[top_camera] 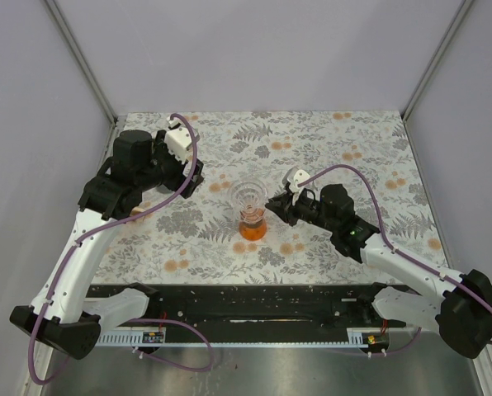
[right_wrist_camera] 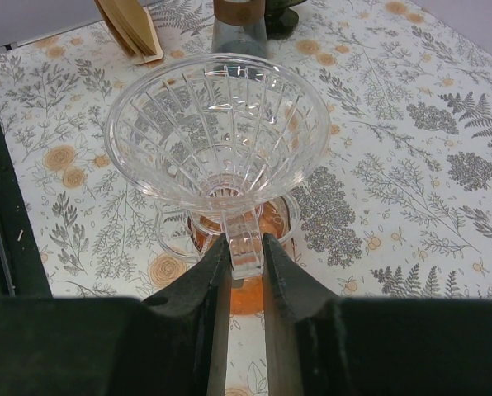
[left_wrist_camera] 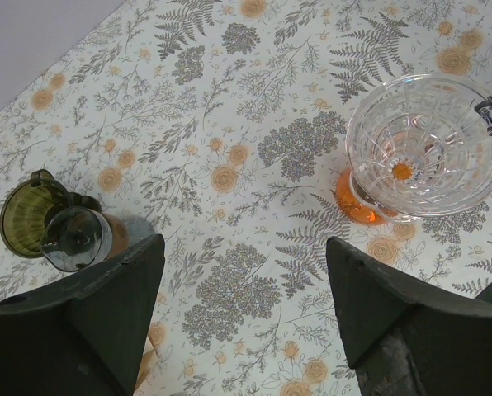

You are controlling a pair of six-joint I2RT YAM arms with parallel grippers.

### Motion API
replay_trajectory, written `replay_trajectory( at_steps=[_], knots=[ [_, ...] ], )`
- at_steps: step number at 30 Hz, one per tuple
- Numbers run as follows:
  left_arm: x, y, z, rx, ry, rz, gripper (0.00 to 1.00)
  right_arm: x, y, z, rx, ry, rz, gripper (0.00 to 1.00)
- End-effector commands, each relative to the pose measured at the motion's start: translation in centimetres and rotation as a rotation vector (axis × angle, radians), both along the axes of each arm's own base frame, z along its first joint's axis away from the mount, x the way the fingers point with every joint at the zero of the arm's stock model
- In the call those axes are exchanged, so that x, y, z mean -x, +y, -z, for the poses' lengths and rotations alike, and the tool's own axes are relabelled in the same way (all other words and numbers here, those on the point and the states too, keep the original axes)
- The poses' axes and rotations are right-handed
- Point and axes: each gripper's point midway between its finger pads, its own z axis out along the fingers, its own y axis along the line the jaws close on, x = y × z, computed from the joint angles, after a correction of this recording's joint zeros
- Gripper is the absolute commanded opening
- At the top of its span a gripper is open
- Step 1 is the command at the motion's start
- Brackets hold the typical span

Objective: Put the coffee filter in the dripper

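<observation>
Gripping: right gripper (right_wrist_camera: 246,247) clenched on clear dripper (right_wrist_camera: 217,132) handle | left gripper (left_wrist_camera: 244,246) spread wide, empty, over floral table (left_wrist_camera: 229,99)

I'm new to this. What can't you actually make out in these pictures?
Filter stack: right wrist view, top edge cuts it; overhead, only a tan bit shows, the rest hidden by the left arm.
Dark glass vessel: right wrist view, only its bottom shows below the top edge.
Handle of the dripper: right wrist view, the right gripper covers its sides.
</observation>
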Motion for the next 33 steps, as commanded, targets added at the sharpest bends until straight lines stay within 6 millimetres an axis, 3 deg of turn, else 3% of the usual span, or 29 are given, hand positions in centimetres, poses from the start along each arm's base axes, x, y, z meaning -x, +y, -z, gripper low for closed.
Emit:
replay_trajectory(
  at_steps=[1,6,11,13,17,25,28,33],
  knots=[
    [-0.3,0.0,-1.8,0.027,-0.06,0.0,0.83,-0.3,0.0,-1.9,-0.041,-0.062,0.019,0.0],
    [-0.3,0.0,-1.7,0.025,-0.058,0.002,0.83,-0.4,-0.1,0.1,-0.009,-0.027,0.029,0.0],
    [-0.3,0.1,-1.6,0.02,-0.058,0.001,0.83,-0.2,-0.5,0.2,-0.003,-0.019,0.038,0.0],
    [-0.4,0.1,-1.5,0.017,-0.058,-0.002,0.83,-0.1,-0.5,0.3,0.006,-0.006,0.039,0.1],
    [-0.3,0.1,-1.6,0.02,-0.059,0.0,0.83,-0.1,-0.7,0.6,0.032,0.022,0.044,0.42],
    [-0.6,0.9,-0.8,-0.007,-0.053,-0.034,0.83,0.5,-1.1,-1.1,0.035,0.026,0.041,0.69],
    [-1.3,2.5,-0.5,-0.053,-0.058,-0.113,0.83,1.0,-1.6,-2.1,0.05,0.038,0.042,0.8],
    [-2.8,8.3,-0.1,-0.182,-0.098,-0.34,0.83,2.0,-3.2,-4.1,0.092,0.075,0.076,0.91]
  ],
)
